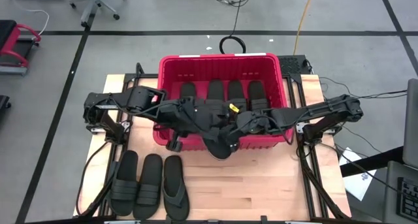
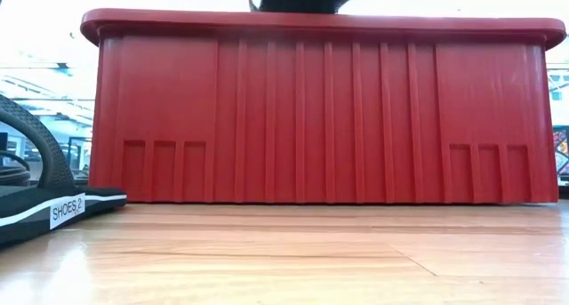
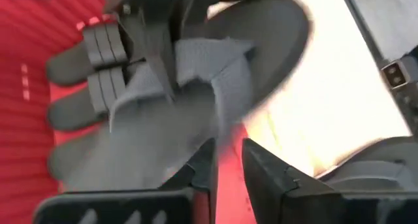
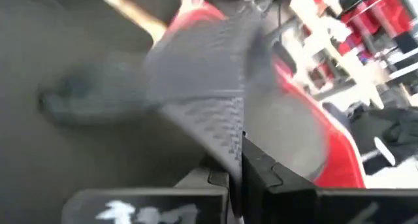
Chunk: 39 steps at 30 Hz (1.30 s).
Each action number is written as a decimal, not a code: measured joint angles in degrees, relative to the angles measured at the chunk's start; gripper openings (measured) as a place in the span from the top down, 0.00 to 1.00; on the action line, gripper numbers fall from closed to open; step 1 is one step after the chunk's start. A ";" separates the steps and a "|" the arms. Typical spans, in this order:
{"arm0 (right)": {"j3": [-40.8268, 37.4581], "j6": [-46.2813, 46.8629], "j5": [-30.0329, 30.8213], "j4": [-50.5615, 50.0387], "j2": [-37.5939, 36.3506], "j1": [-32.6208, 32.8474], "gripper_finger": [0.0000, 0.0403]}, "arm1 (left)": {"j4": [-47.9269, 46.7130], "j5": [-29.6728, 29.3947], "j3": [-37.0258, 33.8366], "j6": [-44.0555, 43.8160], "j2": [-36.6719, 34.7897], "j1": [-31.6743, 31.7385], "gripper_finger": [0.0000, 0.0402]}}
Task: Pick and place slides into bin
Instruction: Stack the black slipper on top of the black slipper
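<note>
The red bin (image 1: 222,62) stands at the table's far middle with several black slides (image 1: 222,93) lying side by side in it. Both arms meet over its near wall (image 2: 320,109). My right gripper (image 1: 230,134) is shut on a black thong flip-flop, which overhangs the near rim. My left gripper (image 3: 228,168) is open a little, right beside that flip-flop's sole (image 3: 163,139); I cannot tell whether it touches. Three more slides (image 1: 149,185) lie sole-down on the table's near left. My right gripper pinches the flip-flop's textured thong strap (image 4: 228,129) between its two fingers, which lie across the strap's edge. It shows from the other side in the left wrist view (image 3: 157,61). The flip-flop hangs tilted, clear of the table, over the bin's near rim (image 1: 222,140).
A thong flip-flop (image 2: 44,198) labelled "SHOES 2" lies close to the low camera at the near left. Bare wooden table (image 1: 261,185) shows in front of the bin and at the near right. The arm mounts (image 1: 313,129) flank the bin.
</note>
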 joint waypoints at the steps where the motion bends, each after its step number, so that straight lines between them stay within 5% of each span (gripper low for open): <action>1: -0.02 -0.38 0.81 -1.29 -0.66 -0.06 1.00 | -0.46 -0.01 0.00 -1.52 -0.28 -0.12 0.82; 15: 0.02 -3.72 5.17 -14.96 -11.44 -8.32 1.00 | -1.74 -2.38 0.04 -18.62 -1.13 -6.50 0.72; 20: 0.00 -1.60 3.68 -22.76 -12.66 -14.53 1.00 | -3.30 -4.60 0.04 -15.35 -1.33 -9.36 0.72; 28: -2.84 10.58 -4.69 -25.88 -12.26 -24.08 1.00 | -5.91 -20.91 0.02 -4.00 -9.21 -9.96 0.72; 32: -6.62 15.77 -8.34 -21.41 -12.72 -27.70 1.00 | -1.26 -21.61 0.02 -0.43 -14.55 -6.29 0.79; 39: -13.34 3.27 3.15 -18.01 -13.09 -29.15 1.00 | 5.32 -16.31 0.07 -0.76 -20.21 -1.04 0.98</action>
